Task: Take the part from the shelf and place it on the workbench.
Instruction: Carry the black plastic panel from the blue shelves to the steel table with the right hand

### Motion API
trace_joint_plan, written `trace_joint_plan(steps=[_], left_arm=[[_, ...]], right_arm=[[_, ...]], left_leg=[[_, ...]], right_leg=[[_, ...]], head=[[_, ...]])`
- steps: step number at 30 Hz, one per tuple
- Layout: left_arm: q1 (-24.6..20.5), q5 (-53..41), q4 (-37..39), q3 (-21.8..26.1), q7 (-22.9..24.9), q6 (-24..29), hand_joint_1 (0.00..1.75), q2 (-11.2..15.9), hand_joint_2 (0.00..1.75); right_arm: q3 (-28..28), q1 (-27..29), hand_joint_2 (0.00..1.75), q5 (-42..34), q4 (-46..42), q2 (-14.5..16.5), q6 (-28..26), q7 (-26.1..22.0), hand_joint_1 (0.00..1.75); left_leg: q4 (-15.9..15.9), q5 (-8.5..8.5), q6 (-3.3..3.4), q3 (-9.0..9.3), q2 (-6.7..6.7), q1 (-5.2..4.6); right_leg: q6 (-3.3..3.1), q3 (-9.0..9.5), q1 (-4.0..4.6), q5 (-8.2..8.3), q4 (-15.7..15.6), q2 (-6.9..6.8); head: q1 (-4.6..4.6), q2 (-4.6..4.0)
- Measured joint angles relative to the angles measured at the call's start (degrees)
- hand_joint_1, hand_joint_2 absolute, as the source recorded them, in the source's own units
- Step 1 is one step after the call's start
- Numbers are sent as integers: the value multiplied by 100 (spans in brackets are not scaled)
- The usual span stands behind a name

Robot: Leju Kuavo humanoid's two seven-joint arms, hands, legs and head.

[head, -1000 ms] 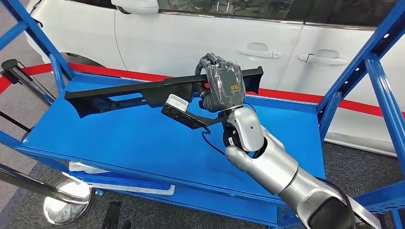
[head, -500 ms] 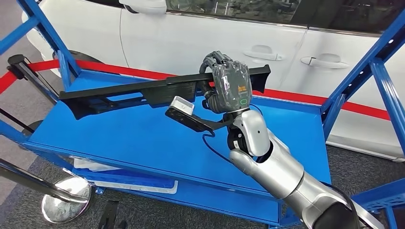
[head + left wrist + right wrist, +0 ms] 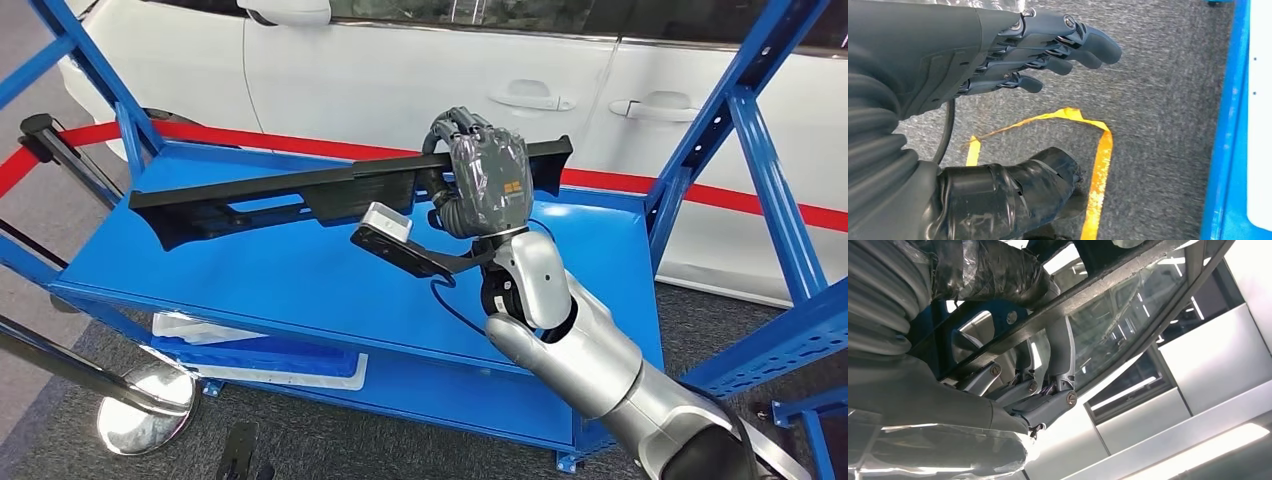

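My right hand [image 3: 485,185] clamps the long black plastic part [image 3: 300,195] near one end, above the blue metal shelf [image 3: 300,290], so it clears; left hand [image 3: 1048,47] hangs with fingers apart.

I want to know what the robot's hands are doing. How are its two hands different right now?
The right hand grips the long black part above the blue shelf; the left hand holds nothing. The right hand's fingers curl around the part; the left hand's fingers stretch out over the grey floor. Both are dark grey.
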Motion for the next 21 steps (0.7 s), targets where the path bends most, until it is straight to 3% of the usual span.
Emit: trace_joint_plan(steps=[1, 2, 3, 5, 7, 9, 11, 12, 14, 15, 16, 17, 18, 20, 21], left_arm=[[-1, -4, 0, -2, 3, 0, 0, 0, 175], [-1, -10, 0, -5, 8, 0, 0, 0, 175], [-3, -15, 0, -8, 12, 1, 0, 0, 175], [-19, -25, 0, -13, 25, 30, 0, 1, 175], [-47, -28, 0, -14, 36, 92, 0, 3, 175], [-64, -31, 0, -15, 52, 150, 0, 5, 175], [-69, -38, 0, -17, 74, 191, 0, 3, 175], [-74, -42, 0, -17, 82, 203, 0, 0, 175], [-84, -48, 0, -19, 91, 211, 0, -7, 175], [-86, -49, 0, -19, 93, 213, 0, -7, 175], [-86, -49, 0, -19, 96, 213, 0, -7, 175], [-85, -49, 0, -19, 99, 214, 0, -8, 175], [-85, -49, 0, -19, 103, 214, 0, -9, 175], [-86, -50, 0, -20, 111, 214, 0, -13, 175], [-87, -52, 0, -20, 114, 215, 0, -14, 175]], right_arm=[[0, 6, 175, 1, 0, -1, 1, 0, 175], [0, 14, 175, 2, 1, -1, 2, 0, 175], [0, 19, 175, 3, 1, -2, 4, 0, 175], [0, 23, 175, -4, -5, -3, 10, 0, 175], [-2, 31, 175, -25, -19, -10, 10, 1, 175], [-4, 44, 175, -48, -29, -16, 9, 1, 175], [-5, 57, 175, -59, -37, -27, 6, 3, 175], [-7, 60, 175, -63, -42, -36, 4, 6, 175], [-8, 67, 175, -67, -49, -53, 0, 15, 175], [-9, 72, 175, -68, -51, -58, -1, 18, 175], [-9, 79, 175, -68, -53, -64, -2, 21, 175], [-9, 87, 175, -68, -54, -71, -2, 22, 175], [-9, 92, 175, -68, -54, -79, -2, 23, 175], [-9, 94, 175, -70, -58, -92, -4, 25, 175], [-9, 92, 175, -75, -64, -96, -7, 26, 175]], left_leg=[[304, -131, -7, -52, 0, 1], [446, -147, -1, -20, 0, 0], [380, -66, 17, 112, 0, -4], [-300, 150, 99, 664, -1, -33], [-1049, 188, 179, 1175, -2, -87], [-1321, 199, 230, 1313, -6, -139], [-1433, 349, 292, 1300, 9, -133], [-1498, 436, 332, 1286, 25, -119], [-1570, 585, 379, 1195, 53, -103], [-1566, 642, 393, 1122, 56, -101], [-1549, 691, 387, 1042, 59, -97], [-1524, 739, 377, 955, 61, -91], [-1487, 783, 356, 860, 63, -77], [-1365, 843, 299, 667, 63, -39], [-1277, 858, 264, 565, 61, -27]], right_leg=[[-6, -65, 13, 47, 3, -1], [-8, -134, 26, 96, 6, -2], [-9, -201, 37, 145, 8, -2], [-4, -313, 49, 241, 9, 0], [32, -368, 46, 329, -6, -5], [99, -373, 20, 422, -54, -13], [157, -391, 5, 442, -78, -14], [181, -429, 7, 323, 0, -13], [228, -574, 1, -173, 474, -15], [256, -661, -10, -449, 844, -15], [285, -725, -28, -622, 1193, -15], [316, -733, -50, -667, 1427, -17], [348, -651, -74, -589, 1476, -19], [419, -221, -130, -315, 998, -25], [443, 44, -135, -284, 615, -23]], head=[[0, 0], [0, 0], [-1, 0], [0, 0], [5, 0], [-9, 0], [-21, 0], [-11, 0], [5, 0], [12, 0], [13, 0], [14, 0], [13, 0], [14, 0], [18, 0]])
